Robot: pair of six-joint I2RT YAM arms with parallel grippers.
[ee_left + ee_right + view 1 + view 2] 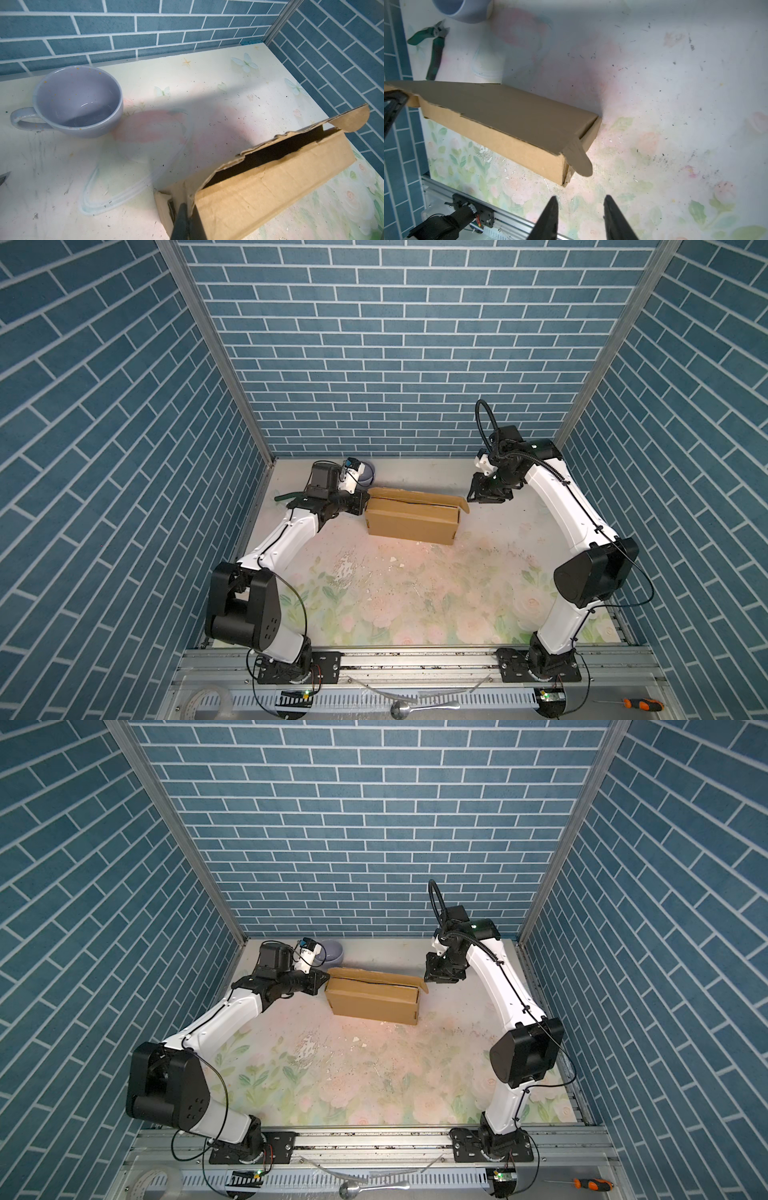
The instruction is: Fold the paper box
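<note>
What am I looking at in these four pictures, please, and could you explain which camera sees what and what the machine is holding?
You see two robot arms fixed at the near edge of a floral table, inside blue brick-patterned walls. Two pictures come from one camera head high above, looking down on everything. The other two come from a small camera on each arm's wrist, looking along its gripper. On the table lie the paper box, mostly folded with its lid slightly ajar, a lilac cup and green-handled cutters. The left gripper is shut on a cardboard flap at one end of the box. The right gripper is open and empty, just short of the box's other end.
</note>
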